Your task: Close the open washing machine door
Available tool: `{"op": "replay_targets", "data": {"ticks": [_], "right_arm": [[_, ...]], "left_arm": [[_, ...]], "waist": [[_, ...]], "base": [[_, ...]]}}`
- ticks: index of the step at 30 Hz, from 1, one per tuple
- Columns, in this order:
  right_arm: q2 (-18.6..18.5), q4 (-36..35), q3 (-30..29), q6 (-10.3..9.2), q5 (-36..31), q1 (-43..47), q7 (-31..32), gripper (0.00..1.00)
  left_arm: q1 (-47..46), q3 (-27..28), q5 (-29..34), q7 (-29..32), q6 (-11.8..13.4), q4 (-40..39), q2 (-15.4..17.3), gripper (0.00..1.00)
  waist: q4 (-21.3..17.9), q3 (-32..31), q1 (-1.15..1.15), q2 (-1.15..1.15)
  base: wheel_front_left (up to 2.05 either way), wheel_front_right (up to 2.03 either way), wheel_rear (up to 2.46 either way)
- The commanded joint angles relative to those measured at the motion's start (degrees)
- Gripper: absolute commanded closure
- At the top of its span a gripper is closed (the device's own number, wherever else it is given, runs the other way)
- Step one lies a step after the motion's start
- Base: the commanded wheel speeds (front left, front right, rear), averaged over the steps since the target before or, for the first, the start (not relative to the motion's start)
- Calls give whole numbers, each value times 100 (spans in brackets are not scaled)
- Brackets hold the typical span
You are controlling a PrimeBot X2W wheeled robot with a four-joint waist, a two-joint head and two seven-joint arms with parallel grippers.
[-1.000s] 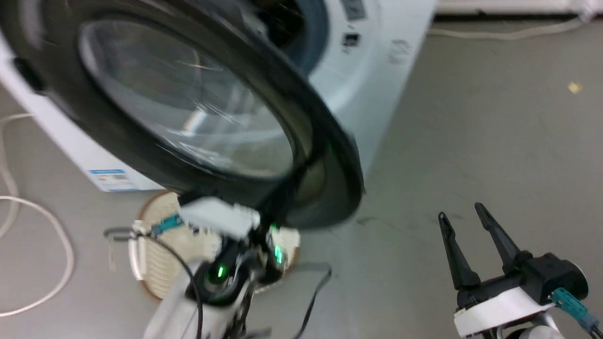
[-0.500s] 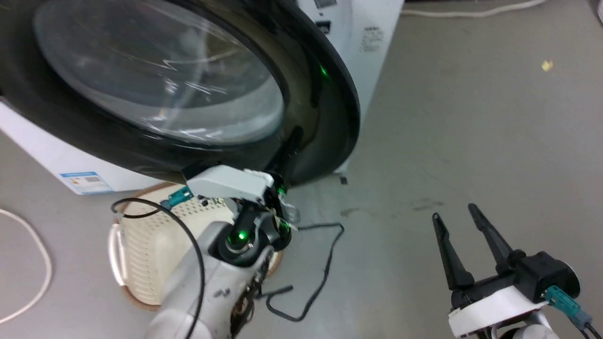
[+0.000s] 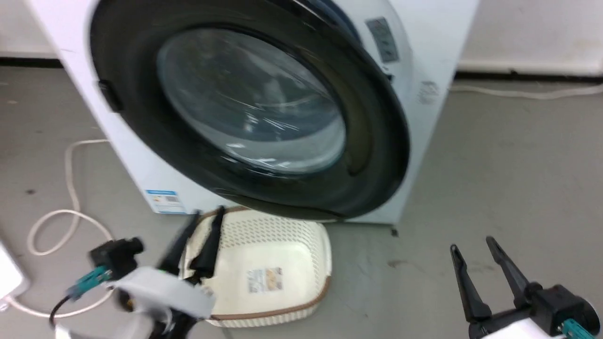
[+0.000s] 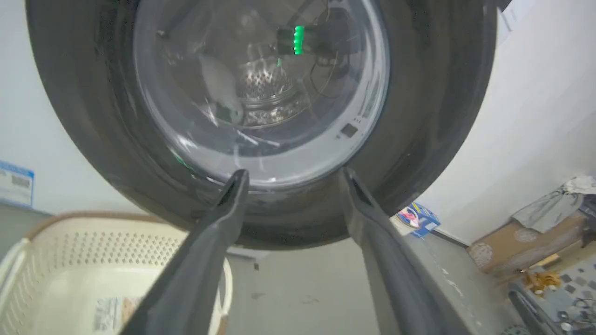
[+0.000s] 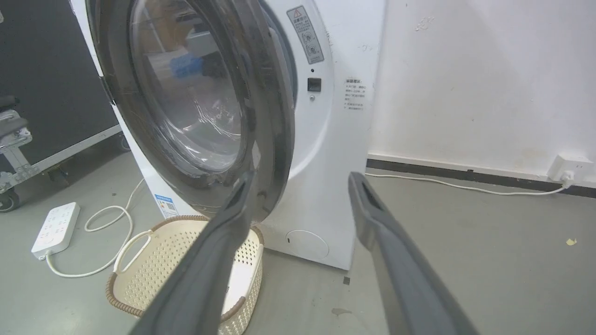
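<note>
- The left hand (image 3: pixel 207 213) hangs low above the cream basket (image 3: pixel 273 233), fingers spread and empty, clear of the door.
- The right hand (image 3: pixel 471 243) is likewise open and holds nothing, off to the side over the floor.
- The washing machine door (image 3: pixel 372 141) stands open on the washing machine (image 3: pixel 438 47), with a gap at its free edge.
- It is probably rigid and fairly heavy on its hinge. The glossy rim looks slippery, so a flat push on the rim near the free edge, not the glass, seems best.
</note>
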Motion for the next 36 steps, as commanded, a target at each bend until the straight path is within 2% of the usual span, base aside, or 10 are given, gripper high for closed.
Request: {"op": "replay_targets", "data": {"ticks": [1,6,10,17,24,25,26,27,31,36], "right_arm": [[-3,-42,-52,5,-24,121,-19,0],[49,-85,5,5,-31,236,-19,0],[99,-92,46,5,-30,318,-19,0],[170,-56,92,5,-27,407,-19,0],[201,-37,140,5,-8,396,-19,0],[202,-24,153,5,5,393,-19,50],[203,-15,159,5,21,384,-19,89],[203,-22,182,5,52,359,-19,100],[18,-48,506,5,166,125,-20,100],[-584,27,1179,5,374,-574,-17,100]], "left_arm": [[283,357,848,-26,101,-293,-59,0],[1087,1052,3186,-28,538,-1027,-300,0],[1516,1297,4406,-28,876,-1395,-560,0],[2065,1565,5391,-29,1191,-1571,-912,0],[2176,1669,5583,-29,1041,-1307,-985,0],[2153,1683,5590,-29,1025,-1243,-1004,0],[2126,1690,5601,-29,1007,-1202,-1024,0],[2101,1699,5608,-29,1000,-1173,-1052,0],[1991,1732,5579,-29,930,-1041,-1182,0],[1728,1725,5659,-29,853,-950,-1291,0]], "waist": [[318,-300,1,0],[453,-391,1,0],[541,-444,1,0],[648,-514,1,0],[752,-499,1,0],[773,-490,1,0],[794,-473,1,0],[814,-446,1,0],[919,-219,1,0],[1136,278,1,0]], "base": [[0,0,0],[0,0,0],[0,0,0],[0,0,0],[0,0,0],[0,0,0],[0,0,0],[0,0,0],[0,0,0],[0,0,0]]}}
